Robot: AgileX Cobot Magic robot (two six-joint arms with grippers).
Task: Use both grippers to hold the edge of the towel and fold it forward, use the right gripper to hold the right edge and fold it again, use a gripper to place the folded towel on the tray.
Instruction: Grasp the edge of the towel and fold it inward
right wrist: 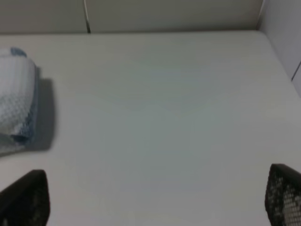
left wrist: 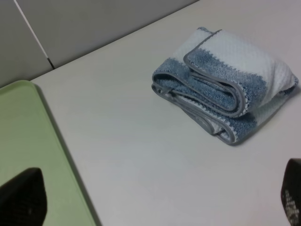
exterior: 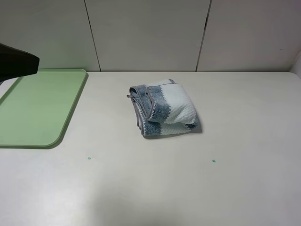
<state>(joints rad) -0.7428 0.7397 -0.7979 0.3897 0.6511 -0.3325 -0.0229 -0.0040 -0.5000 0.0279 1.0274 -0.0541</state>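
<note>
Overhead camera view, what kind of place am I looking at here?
Probably a robot test bench, not a home: a bare white table, plain panelled wall, and just a folded towel beside a green tray.

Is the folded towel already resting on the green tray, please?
No, the folded towel lies on the white table, well apart from the green tray.

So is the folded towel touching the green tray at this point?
Apart. The exterior high view shows the folded towel lying on the table, with a wide strip of bare tabletop between it and the green tray.
</note>
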